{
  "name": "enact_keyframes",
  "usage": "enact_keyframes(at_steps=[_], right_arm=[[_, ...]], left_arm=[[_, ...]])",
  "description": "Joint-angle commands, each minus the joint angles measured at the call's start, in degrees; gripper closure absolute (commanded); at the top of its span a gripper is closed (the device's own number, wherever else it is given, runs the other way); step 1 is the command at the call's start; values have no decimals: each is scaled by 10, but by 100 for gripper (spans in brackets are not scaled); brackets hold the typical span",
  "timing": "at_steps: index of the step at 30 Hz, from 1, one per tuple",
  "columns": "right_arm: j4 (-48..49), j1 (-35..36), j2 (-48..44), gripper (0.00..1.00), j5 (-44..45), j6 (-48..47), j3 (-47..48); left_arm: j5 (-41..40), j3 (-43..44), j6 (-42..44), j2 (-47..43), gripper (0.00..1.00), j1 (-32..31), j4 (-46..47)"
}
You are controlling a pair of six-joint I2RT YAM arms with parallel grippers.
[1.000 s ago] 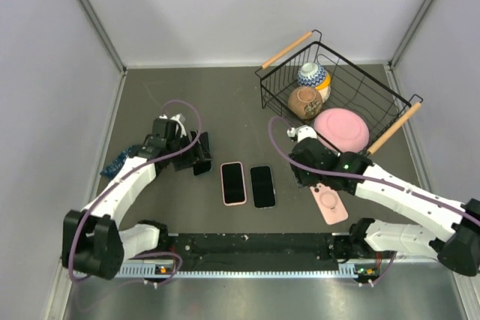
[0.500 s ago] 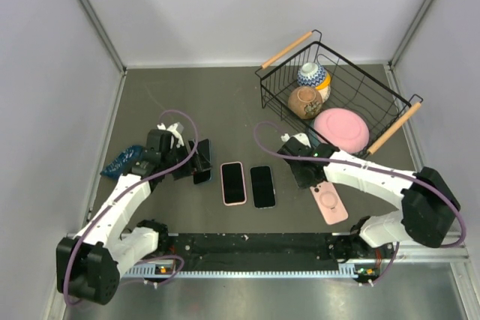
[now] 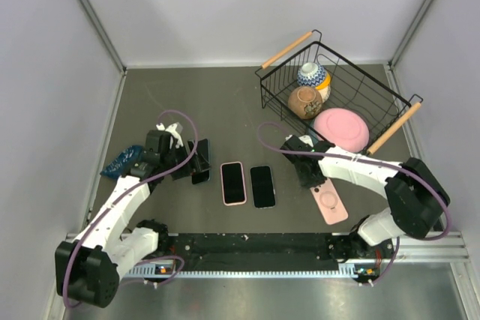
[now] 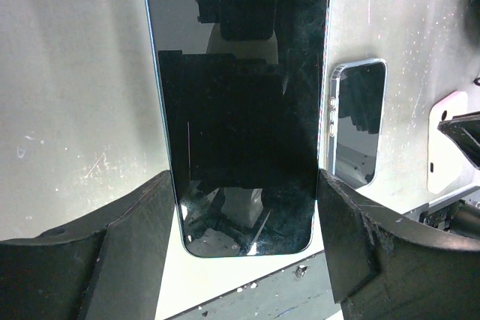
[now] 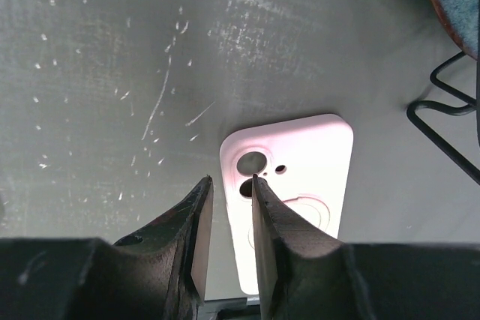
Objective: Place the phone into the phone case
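My left gripper (image 3: 196, 164) is shut on a dark phone (image 3: 199, 157) left of centre. In the left wrist view the phone (image 4: 240, 110) fills the span between both fingers (image 4: 135, 245), screen up, above the table. The pink phone case (image 3: 330, 204) lies back-up at the right. My right gripper (image 3: 307, 176) hangs over its top end. In the right wrist view the jaws of this gripper (image 5: 231, 181) stand narrowly open astride the left edge of the case (image 5: 300, 162), one fingertip at the camera holes.
Two more phones lie side by side mid-table: one in a pink case (image 3: 233, 183), one black (image 3: 262, 186). A wire basket (image 3: 264, 84) at the back right holds a pink bowl (image 3: 341, 129) and cups. A blue packet (image 3: 120, 161) lies at the far left.
The right arm has swung round and its jaws have narrowed over the pink case's edge. The left gripper, still holding the phone, shifted slightly toward me.
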Motion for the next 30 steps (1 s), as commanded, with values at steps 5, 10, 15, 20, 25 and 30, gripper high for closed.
enact_keyframes(at_steps=[5,10,15,20,25,30], right_arm=[[37,-20,28,74,-9,-9,-12],[54,-20,48,75,-14,-18,-15],[67,-20,60,76,-18,-24,-17],[70,-20,52,90,-27,-39,-12],[65,-20,-19,100,-74,-47,-3],[61,-20,-106,100,-193,-42,25]], left_arm=[[-9,18,10,-20,100,1,20],[-1,16,7,-20,100,1,25],[1,20,9,-22,100,1,24],[-6,27,11,-18,100,1,21],[-15,39,14,-23,100,1,8],[-46,73,30,-27,100,3,-22]])
